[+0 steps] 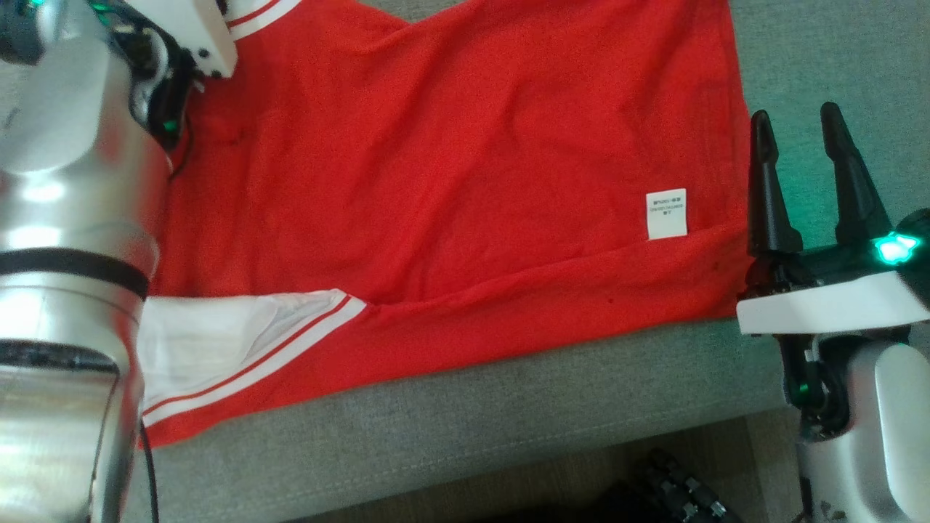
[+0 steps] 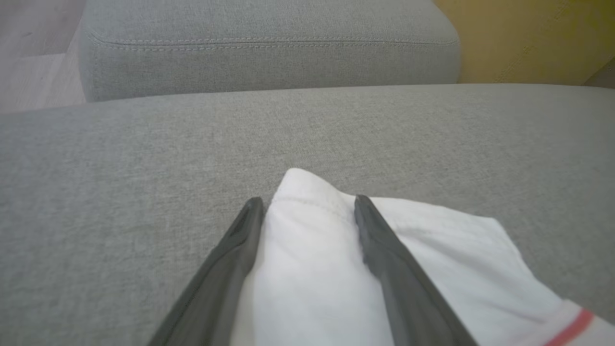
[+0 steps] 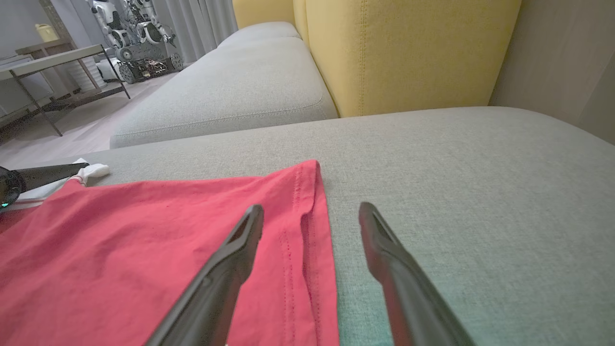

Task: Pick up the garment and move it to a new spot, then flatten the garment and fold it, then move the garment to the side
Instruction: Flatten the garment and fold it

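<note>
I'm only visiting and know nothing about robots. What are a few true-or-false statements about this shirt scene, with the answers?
1. The garment is red with white sleeves. True.
2. It lies on a wooden table. False: it lies on a grey sofa cushion.
3. The left gripper has a white sleeve between its open fingers. True.
4. The right gripper is clamped shut on the hem. False: it is open at the garment's edge, holding nothing.
5. A white label shows on the red cloth. True.

I see shirt (image 1: 450, 167) red, sleeve (image 1: 240, 349) white with red stripe | label (image 1: 666, 214) white | sofa seat (image 1: 472, 414) grey | backrest (image 3: 408, 53) yellow | fingers (image 1: 764, 189) black
</note>
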